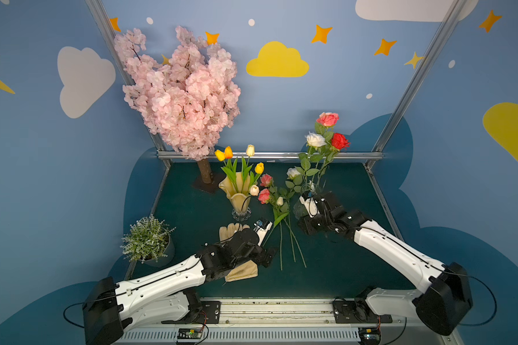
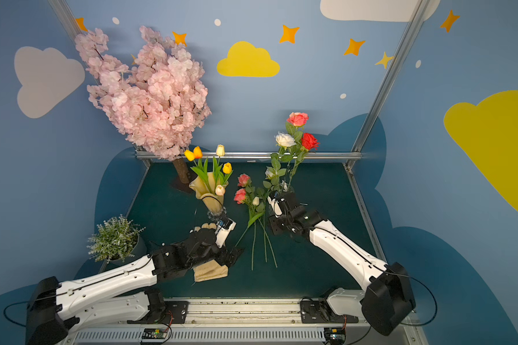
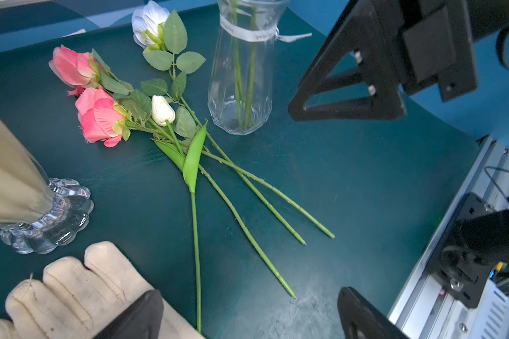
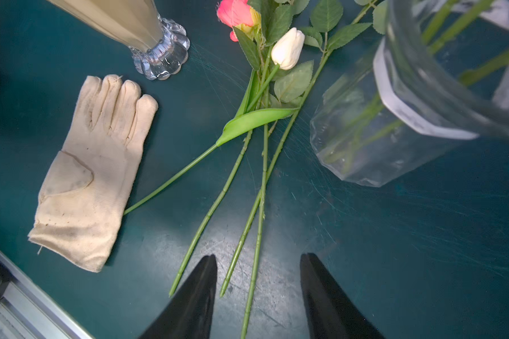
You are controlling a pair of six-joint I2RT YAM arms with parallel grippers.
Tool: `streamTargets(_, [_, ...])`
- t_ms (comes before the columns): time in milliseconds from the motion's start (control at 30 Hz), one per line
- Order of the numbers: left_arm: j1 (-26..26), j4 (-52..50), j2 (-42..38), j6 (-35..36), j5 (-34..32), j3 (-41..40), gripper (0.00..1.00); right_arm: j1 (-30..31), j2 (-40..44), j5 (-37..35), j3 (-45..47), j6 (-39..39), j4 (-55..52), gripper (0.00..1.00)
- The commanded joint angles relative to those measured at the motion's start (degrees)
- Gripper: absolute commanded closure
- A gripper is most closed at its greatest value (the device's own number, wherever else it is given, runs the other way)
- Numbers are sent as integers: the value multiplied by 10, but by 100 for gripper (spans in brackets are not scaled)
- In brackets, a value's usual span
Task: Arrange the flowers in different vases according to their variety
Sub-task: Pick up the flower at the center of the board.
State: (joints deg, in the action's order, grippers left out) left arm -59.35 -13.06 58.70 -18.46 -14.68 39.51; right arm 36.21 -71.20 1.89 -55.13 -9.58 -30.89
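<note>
Sorting partly done. The amber ruffled vase (image 1: 238, 191) holds 5 tulips (image 1: 250, 150); the clear ribbed vase (image 3: 241, 82) holds 3 roses (image 1: 326, 119). 4 stems lie fanned on the green mat (image 1: 341, 254) between the vases: 2 pink roses (image 3: 100, 117), 1 white rose (image 3: 149, 22) and 1 cream tulip (image 3: 162, 111). The left gripper (image 3: 250, 293) is spread wide and empty above a beige glove (image 4: 94, 176). The right gripper (image 4: 259, 258), jaws parted and holding nothing, hangs over the stem ends just beside the clear vase.

Risks, as judged:
- The tulip's leaf crosses the rose stems, so 1 pinch may lift 2 varieties.
- The right arm may tip the tall, top-heavy clear vase.
- The left jaws may snag the glove.
</note>
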Motion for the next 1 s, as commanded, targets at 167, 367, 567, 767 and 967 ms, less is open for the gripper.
streamTargets(167, [-73, -70, 47, -83, -78, -11, 33, -33, 87, 29, 107, 14, 108, 45])
streamTargets(367, [-90, -107, 198, -75, -69, 88, 39, -39, 113, 1, 137, 11, 132, 45])
streamTargets(567, [-58, -223, 347, -39, -54, 245, 37, -45, 137, -11, 161, 8, 145, 43])
streamTargets(767, [8, -283, 440, 2, -21, 350, 36, -49, 132, -7, 162, 6, 154, 43])
streamTargets(967, [63, -318, 517, 34, 22, 428, 39, -51, 123, -3, 163, 6, 158, 43])
